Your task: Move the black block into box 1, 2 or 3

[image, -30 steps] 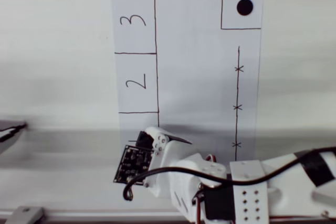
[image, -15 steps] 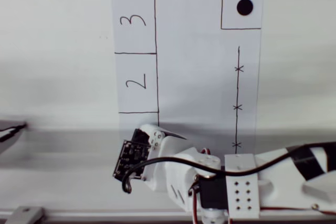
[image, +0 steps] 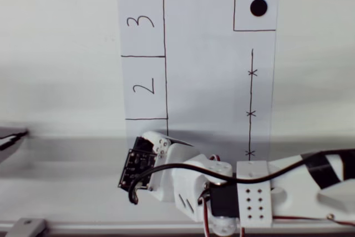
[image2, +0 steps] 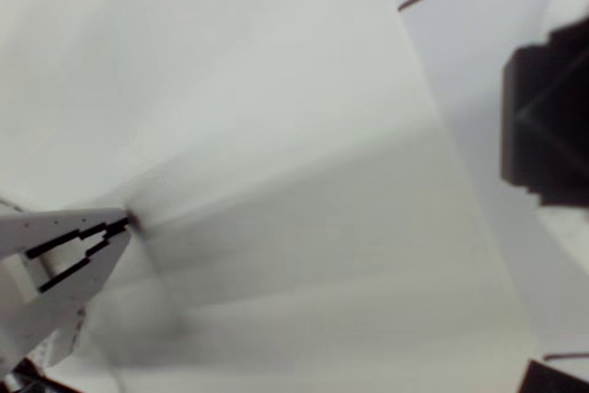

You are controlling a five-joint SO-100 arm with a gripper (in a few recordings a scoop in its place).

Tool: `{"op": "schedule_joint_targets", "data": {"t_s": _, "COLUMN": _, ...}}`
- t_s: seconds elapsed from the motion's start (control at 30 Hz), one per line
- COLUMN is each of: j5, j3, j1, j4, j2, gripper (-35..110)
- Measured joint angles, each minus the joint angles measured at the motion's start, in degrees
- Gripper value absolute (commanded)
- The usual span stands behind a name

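Note:
In the overhead view my gripper [image: 148, 141] hangs over the bottom left of the paper sheet, just below the rectangle marked 2, over the strip of box 1 [image: 145, 126]. It is shut on the small black block [image: 145, 144], whose dark corner peeks out between the white fingers and the wrist camera board. The wrist view has the black block [image2: 545, 121] at the right edge, held against a white finger [image2: 569, 6] above the pale paper. Most of box 1's outline is hidden under the arm.
Boxes 2 [image: 144, 87] and 3 [image: 141, 22] lie stacked on the sheet's left side. A square with a flat black dot [image: 258, 7] sits top right, above a pen line with crosses [image: 251, 113]. A pointed grey part [image: 12, 138] juts in at the left edge.
The arm has shifted a little to the left, carrying the gripper and the black block with it over the box 1 area. Nothing on the sheet has moved.

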Motion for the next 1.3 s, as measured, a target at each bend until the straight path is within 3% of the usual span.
{"op": "schedule_joint_targets", "data": {"t_s": 0.63, "j5": 0.3, "j3": 1.1, "j1": 0.0, "j4": 0.3, "j2": 0.1, "gripper": 15}}
{"op": "schedule_joint_targets", "data": {"t_s": 1.3, "j5": 4.0, "j3": -2.3, "j1": -0.8, "j4": 10.9, "j2": 0.1, "gripper": 16}}
